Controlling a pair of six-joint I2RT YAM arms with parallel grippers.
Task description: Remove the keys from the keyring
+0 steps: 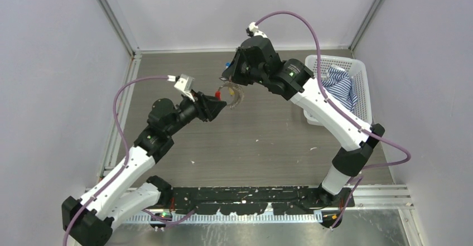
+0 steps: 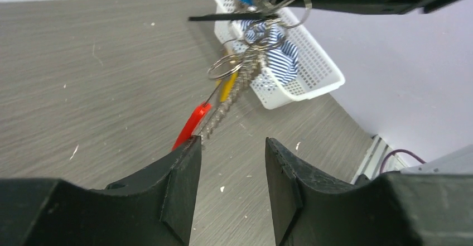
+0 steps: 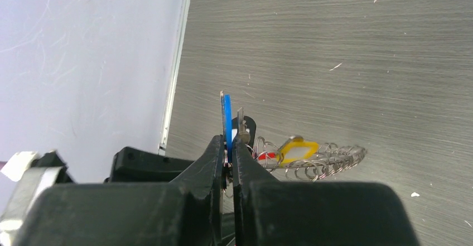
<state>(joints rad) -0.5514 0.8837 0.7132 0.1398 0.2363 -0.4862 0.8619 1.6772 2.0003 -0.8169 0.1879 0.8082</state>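
Your right gripper (image 3: 230, 143) is clamped tight on the keys (image 3: 241, 124). A silver blade and a flat blue tag (image 3: 225, 117) are pinched side by side between its fingers, and a small black head (image 3: 249, 126) sits just behind them. The rest of the bunch hangs from that grip, off the tabletop (image 1: 268, 140). You can see a cluster of thin silver rings (image 2: 228, 64), a yellow tag (image 2: 227, 87) and the keyring (image 2: 223, 107). The keyring is a silvery chain-like loop that slants down towards your other arm.

Your left gripper (image 2: 231, 145) has its jaws apart, with a clear gap and nothing between them. A bright red piece (image 2: 191, 124) at the low end of the keyring touches the tip of the finger on the left of the wrist view. It lies against the finger's outer corner, not inside the gap. The chain ends just beside that same fingertip.

From above, the two grippers meet near the middle of the tabletop, towards its far side. The left gripper (image 1: 220, 102) comes in from the left. The right gripper (image 1: 227, 78) is just beyond it, and the bunch of keys and keyring (image 1: 237, 96) hangs between them.

Further out, a white plastic basket (image 1: 357, 67) stands at the far right of the grey wood-grain tabletop, well apart from the keys. It holds a crumpled blue-and-white striped cloth (image 1: 340, 84).
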